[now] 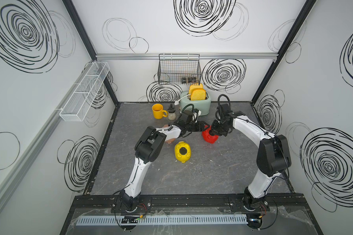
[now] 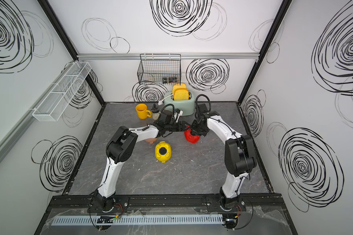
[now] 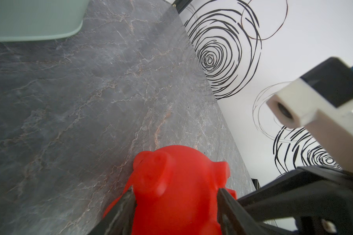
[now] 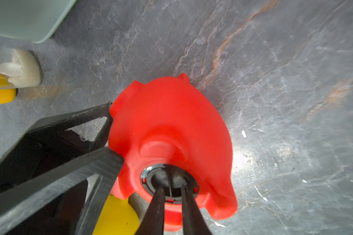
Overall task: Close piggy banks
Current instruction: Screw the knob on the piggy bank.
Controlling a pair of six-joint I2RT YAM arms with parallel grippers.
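The glossy red pig (image 1: 208, 138) lay belly-up mid-table, its flanks clamped by the left gripper (image 3: 176, 190) reaching across low. The right gripper (image 4: 172, 188) pointed down, slim fingers narrowly apart over the round black belly plug (image 4: 177, 178), grip unclear. A veined grey stone-look tabletop (image 1: 191, 179) lay beneath.

Bright, even light: crisp from overhead, soft close to the lens.

In both top views, diffuse light from above fills the white-walled cell and leaves only faint, soft-edged shadows on the worktop (image 1: 212, 173). The straight wall frames lean and bow toward the picture edges. In the right wrist view, a white glare patch lies on the worktop just beside the red piggy bank (image 4: 171, 126), whose glossy skin is oversaturated and shows little detail, and the near fingers of the right end effector (image 4: 172, 188) are blurred. In the left wrist view, the toaster (image 3: 29, 20) and a white block (image 3: 289, 105) close to the lens are out of focus.
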